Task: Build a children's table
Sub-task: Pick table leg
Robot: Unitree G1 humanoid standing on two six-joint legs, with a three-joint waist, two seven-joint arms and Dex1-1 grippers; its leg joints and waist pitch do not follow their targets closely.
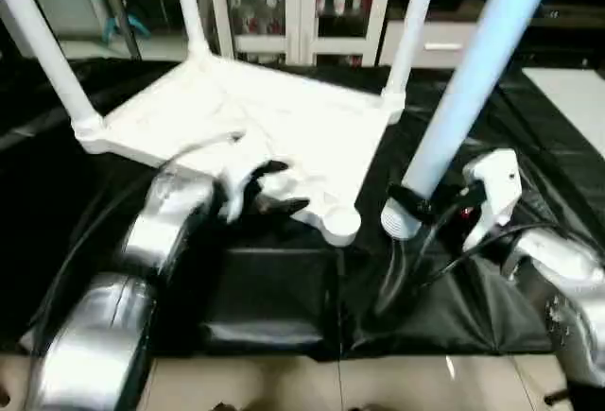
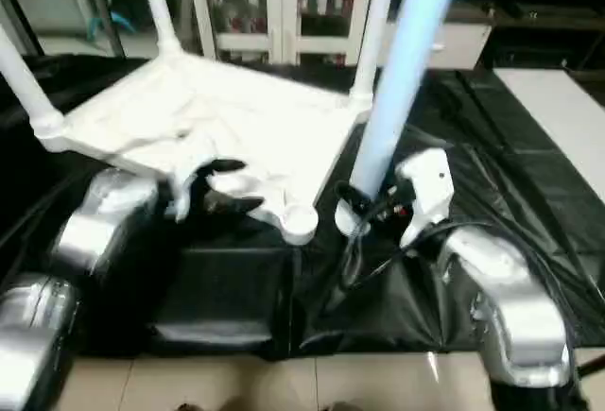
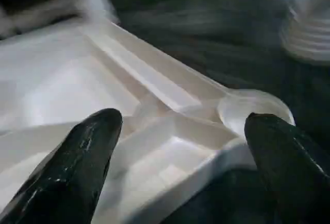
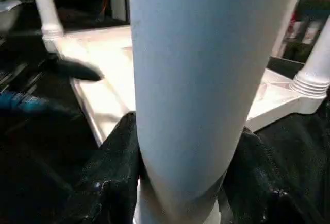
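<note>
The tabletop (image 1: pixel 255 128) lies upside down on the black sheet (image 1: pixel 284 307), ribbed underside facing up, one corner turned toward the robot; three legs (image 1: pixel 43 47) already stand in its far and side sockets, long axes rising steeply out of the top of the head views. The near corner socket (image 1: pixel 340 224) is open and faces upward. Just beside it, to the robot's right, the fourth leg (image 1: pixel 477 80) stands nearly upright with its top leaning a little away and to the right, its ribbed lower end (image 1: pixel 399 219) near the sheet and apart from the socket. The right gripper (image 1: pixel 416 205) is clamped round that leg low down, black fingers on both sides of the tube in the right wrist view. The left gripper (image 1: pixel 269 189) hovers over the tabletop edge near the empty socket, its fingers (image 3: pixel 77 162) spread wide with nothing between them. The likeliest trouble, as I judge it, is the leg's foot catching the socket rim instead of dropping in: the tube is tilted while the socket opens straight up, so a push down could skid the tabletop across the slick sheet or lever it up. With the left gripper not gripping the edge, nothing steadies the top, and the low grip leaves the long tube free to sway
</note>
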